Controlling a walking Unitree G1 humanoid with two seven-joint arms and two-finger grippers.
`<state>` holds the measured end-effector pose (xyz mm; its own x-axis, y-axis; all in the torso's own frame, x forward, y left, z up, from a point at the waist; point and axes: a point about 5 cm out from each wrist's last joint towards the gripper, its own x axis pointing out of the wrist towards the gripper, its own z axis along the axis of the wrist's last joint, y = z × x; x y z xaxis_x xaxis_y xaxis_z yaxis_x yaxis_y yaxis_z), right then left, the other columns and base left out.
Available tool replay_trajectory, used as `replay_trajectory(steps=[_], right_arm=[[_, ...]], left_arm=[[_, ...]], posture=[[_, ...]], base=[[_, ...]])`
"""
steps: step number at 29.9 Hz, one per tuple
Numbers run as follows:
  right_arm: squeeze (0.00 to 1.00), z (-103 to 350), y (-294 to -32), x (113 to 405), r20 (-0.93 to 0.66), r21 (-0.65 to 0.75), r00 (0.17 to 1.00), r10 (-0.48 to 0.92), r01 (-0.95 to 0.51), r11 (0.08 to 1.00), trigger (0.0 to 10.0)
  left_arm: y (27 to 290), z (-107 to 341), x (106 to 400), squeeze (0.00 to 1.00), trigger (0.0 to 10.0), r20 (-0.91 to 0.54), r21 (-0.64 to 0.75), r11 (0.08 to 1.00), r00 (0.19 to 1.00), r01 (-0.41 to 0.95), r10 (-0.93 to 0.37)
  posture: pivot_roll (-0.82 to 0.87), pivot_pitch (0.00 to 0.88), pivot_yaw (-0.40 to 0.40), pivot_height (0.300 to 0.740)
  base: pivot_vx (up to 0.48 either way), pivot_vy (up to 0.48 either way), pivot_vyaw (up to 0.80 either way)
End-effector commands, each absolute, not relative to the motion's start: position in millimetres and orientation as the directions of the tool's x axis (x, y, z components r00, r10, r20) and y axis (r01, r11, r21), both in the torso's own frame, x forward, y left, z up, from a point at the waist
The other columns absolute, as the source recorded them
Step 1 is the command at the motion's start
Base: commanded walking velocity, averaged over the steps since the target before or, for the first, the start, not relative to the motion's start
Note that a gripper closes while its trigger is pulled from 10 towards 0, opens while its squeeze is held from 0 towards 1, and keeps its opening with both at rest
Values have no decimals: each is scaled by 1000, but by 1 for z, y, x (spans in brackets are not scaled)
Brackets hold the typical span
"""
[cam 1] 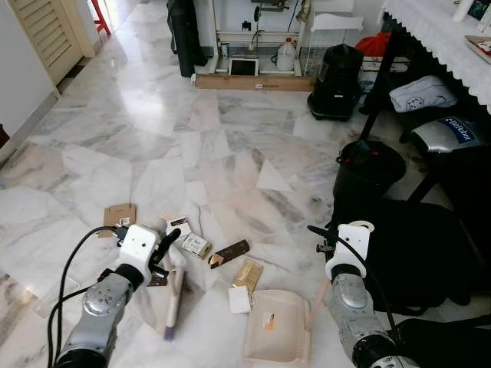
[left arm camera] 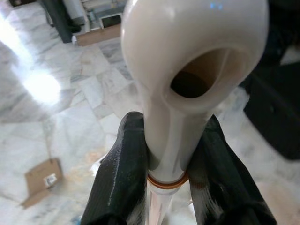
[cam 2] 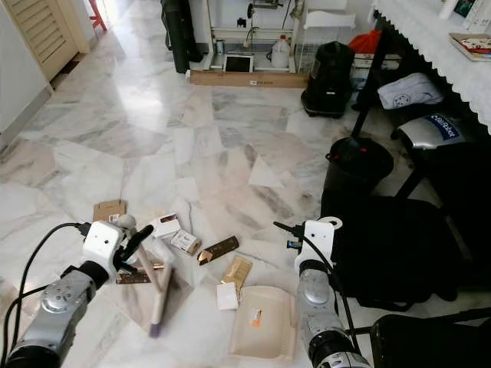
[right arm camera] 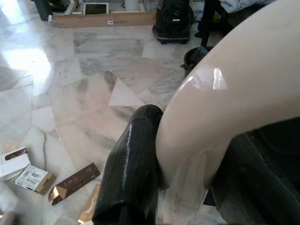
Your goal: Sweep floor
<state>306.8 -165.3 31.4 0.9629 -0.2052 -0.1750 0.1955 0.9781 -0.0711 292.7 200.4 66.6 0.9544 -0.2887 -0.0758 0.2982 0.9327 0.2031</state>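
here my left gripper (cam 1: 165, 247) clamps the brush (cam 1: 173, 295), its long axis running toward 6 o'clock. my right gripper (right arm camera: 187, 154) clamps the dustpan (cam 1: 280, 326) handle. litter (cam 1: 229, 253) lies at 2 o'clock of the brush, nearer my left arm.

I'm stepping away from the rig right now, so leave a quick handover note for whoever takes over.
Left gripper: shut on the brush handle, brush angled down to the floor.
Right gripper: shut on the dustpan handle; dustpan sits flat on the marble in front of the robot.
Done: nothing visibly in the pan except a small orange mark.
Left: sweep in the cardboard scrap, small boxes, dark brown box, gold packet and white piece.
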Motion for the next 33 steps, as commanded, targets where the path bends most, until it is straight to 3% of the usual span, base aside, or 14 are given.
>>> replay_trajectory(steps=[1, 11, 20, 26, 33], right_arm=[[0, 36, -164, 309, -153, -55, 969, -196, 190, 980, 10000], [0, 34, -157, 309, -165, -39, 976, -144, 139, 990, 10000], [0, 33, -156, 309, -175, -43, 974, -141, 135, 990, 10000], [0, 31, -157, 308, -189, -50, 971, -147, 140, 989, 10000], [0, 34, -163, 309, -167, -62, 967, -195, 187, 980, 10000]], left_arm=[[203, 72, 296, 0, 10000, -23, 170, 951, 965, 260, -260], [196, 72, 303, 0, 10000, 12, 1, 961, 961, 276, -276], [190, 60, 297, 0, 10000, -107, -60, 890, 883, 453, -457], [193, 68, 295, 0, 10000, -65, -175, 854, 859, 491, -507], [204, 86, 302, 0, 10000, 16, -68, 911, 913, 407, -407]], posture=[[52, 87, -8, 740], [47, 75, -12, 740], [53, 78, -12, 740], [61, 75, -11, 740], [63, 73, -8, 740]], base=[[0, 0, 0], [0, 0, 0], [0, 0, 0], [0, 0, 0], [0, 0, 0]])
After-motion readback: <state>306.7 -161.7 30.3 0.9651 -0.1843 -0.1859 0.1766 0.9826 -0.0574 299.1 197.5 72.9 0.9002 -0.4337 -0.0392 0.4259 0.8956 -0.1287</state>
